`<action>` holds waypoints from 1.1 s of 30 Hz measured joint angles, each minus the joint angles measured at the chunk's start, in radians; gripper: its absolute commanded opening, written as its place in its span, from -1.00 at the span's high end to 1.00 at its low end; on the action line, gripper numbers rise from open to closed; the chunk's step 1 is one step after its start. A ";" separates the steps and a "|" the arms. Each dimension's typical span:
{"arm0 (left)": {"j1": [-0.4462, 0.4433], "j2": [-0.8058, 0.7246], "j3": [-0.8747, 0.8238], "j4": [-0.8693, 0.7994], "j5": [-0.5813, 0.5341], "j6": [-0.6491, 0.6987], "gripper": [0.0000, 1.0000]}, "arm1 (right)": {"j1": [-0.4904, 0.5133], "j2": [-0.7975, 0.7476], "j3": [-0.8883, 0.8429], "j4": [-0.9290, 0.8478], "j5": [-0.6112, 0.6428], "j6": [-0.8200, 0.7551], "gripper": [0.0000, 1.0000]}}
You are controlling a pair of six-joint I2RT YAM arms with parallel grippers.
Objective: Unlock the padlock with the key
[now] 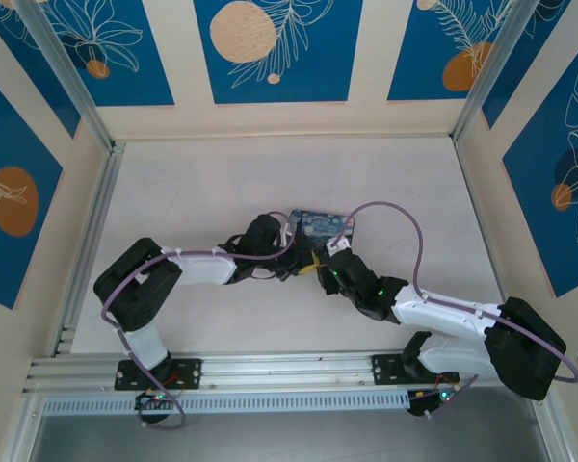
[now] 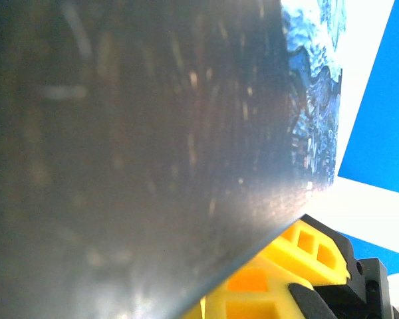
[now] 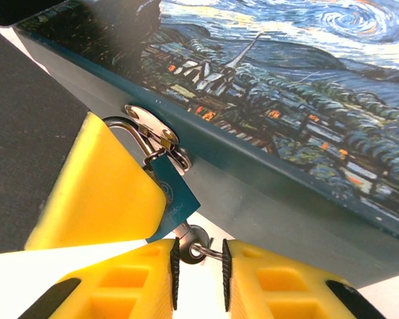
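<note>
The padlock (image 3: 177, 201) is a small teal body whose silvery shackle (image 3: 134, 131) hangs through the hasp of a box painted with a starry night (image 3: 306, 100). One yellow finger (image 3: 100, 193) of my left gripper (image 1: 303, 263) covers the padlock's left side, gripping it. The key (image 3: 194, 240), silvery with a wire ring, sticks into the padlock's underside. My right gripper (image 3: 199, 272) straddles the key's head with a narrow gap. The left pad touches the head and the ring reaches across to the right pad. The two grippers meet at the box's near edge (image 1: 323, 226).
The box's grey side wall (image 2: 153, 133) stands right against the left wrist camera, with its painted lid (image 2: 312, 100) at the upper right. Blue patterned panels (image 1: 270, 48) and aluminium rails (image 1: 87, 231) wall in the pale tabletop (image 1: 222, 183).
</note>
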State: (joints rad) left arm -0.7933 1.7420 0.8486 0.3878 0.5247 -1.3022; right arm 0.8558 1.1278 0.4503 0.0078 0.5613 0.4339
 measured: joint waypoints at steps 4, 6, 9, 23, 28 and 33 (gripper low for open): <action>0.002 0.000 0.000 -0.001 0.000 0.000 1.00 | 0.001 0.012 0.000 0.010 0.001 0.000 0.49; 0.004 0.000 0.000 -0.004 0.000 0.000 1.00 | 0.001 0.024 0.001 0.022 0.001 0.000 0.51; 0.007 0.000 0.000 -0.005 -0.001 0.000 1.00 | 0.001 0.036 0.007 0.031 0.000 -0.001 0.62; 0.014 0.000 0.001 0.017 -0.002 -0.001 1.00 | -0.071 0.023 0.041 0.000 -0.131 0.000 0.88; 0.013 0.000 0.001 0.043 0.019 -0.008 1.00 | -0.166 -0.017 0.040 0.000 -0.271 0.030 0.94; 0.012 0.000 0.001 0.047 0.033 -0.008 1.00 | -0.257 -0.040 0.030 0.017 -0.424 0.072 0.93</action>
State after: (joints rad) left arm -0.7811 1.7420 0.8494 0.4343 0.5579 -1.3106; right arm 0.5991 1.0882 0.4801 0.0250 0.1371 0.5056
